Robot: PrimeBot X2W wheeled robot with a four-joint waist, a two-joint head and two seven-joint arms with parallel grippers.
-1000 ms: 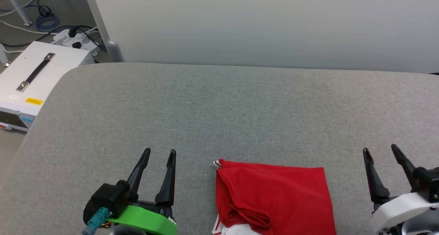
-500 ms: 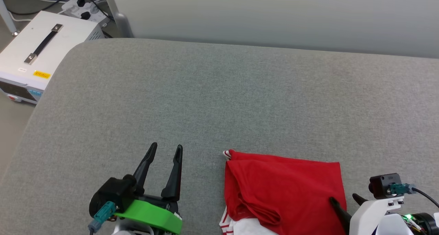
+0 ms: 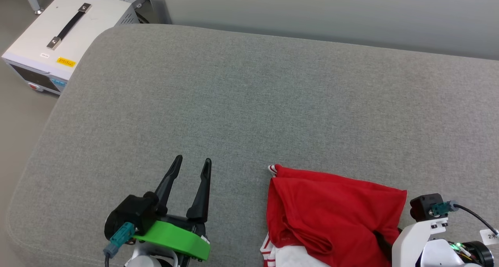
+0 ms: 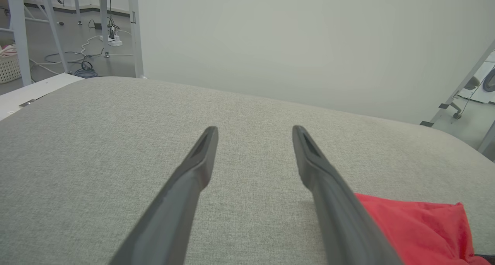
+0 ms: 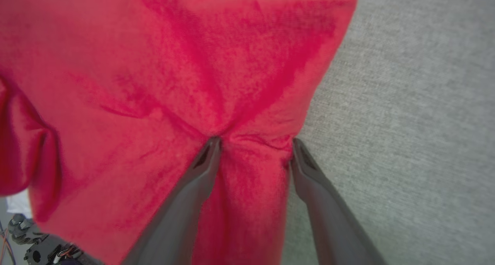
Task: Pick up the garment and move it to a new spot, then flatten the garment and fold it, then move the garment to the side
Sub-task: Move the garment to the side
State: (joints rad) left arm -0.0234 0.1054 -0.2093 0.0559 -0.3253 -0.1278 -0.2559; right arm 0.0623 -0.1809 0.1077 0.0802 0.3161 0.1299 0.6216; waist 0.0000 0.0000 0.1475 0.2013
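One garment [image 3: 335, 208] lies at the near edge of the grey table [image 3: 249, 103], right of middle. It is a red jersey folded into a rough rectangle and creased along its left side, with white cloth and red-white striped trim showing at its near left corner. Two grippers show. The left gripper [image 3: 193, 158] hovers left of the garment, clear of it, jaws wide and empty. The right gripper [image 5: 255, 140] presses into the garment's right edge, jaws wide, a ridge of red cloth bunched between them. One white box [image 3: 58, 37] with a black handle stands off the table's far left corner.
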